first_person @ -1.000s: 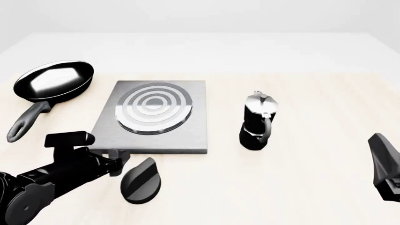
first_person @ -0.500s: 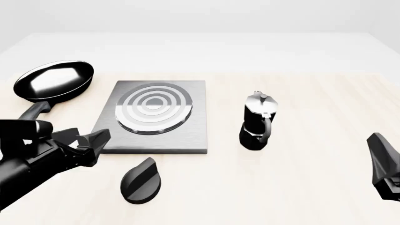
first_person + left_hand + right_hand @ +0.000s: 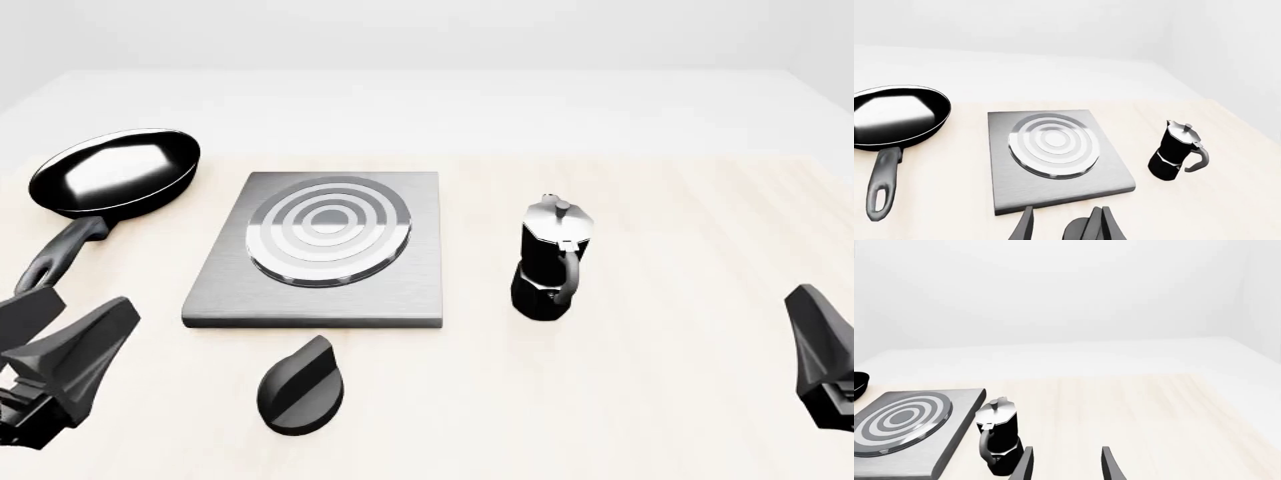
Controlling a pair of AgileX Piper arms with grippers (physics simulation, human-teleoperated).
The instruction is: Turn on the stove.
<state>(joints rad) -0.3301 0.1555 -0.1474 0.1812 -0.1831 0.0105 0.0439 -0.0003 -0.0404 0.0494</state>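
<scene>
right tool fingers parted, empty | moka pot just beside stove | table

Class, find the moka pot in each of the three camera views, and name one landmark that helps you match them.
Front view: moka pot stands right of the stove, centre of the picture.
Left wrist view: it stands at the right, past the stove's edge.
Right wrist view: it stands at the lower left, beside the stove.
Shared landmark: the stove's ringed burner.

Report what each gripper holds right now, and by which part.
Nothing is held. The left gripper and right gripper are both open and empty, clear of the stove.
</scene>
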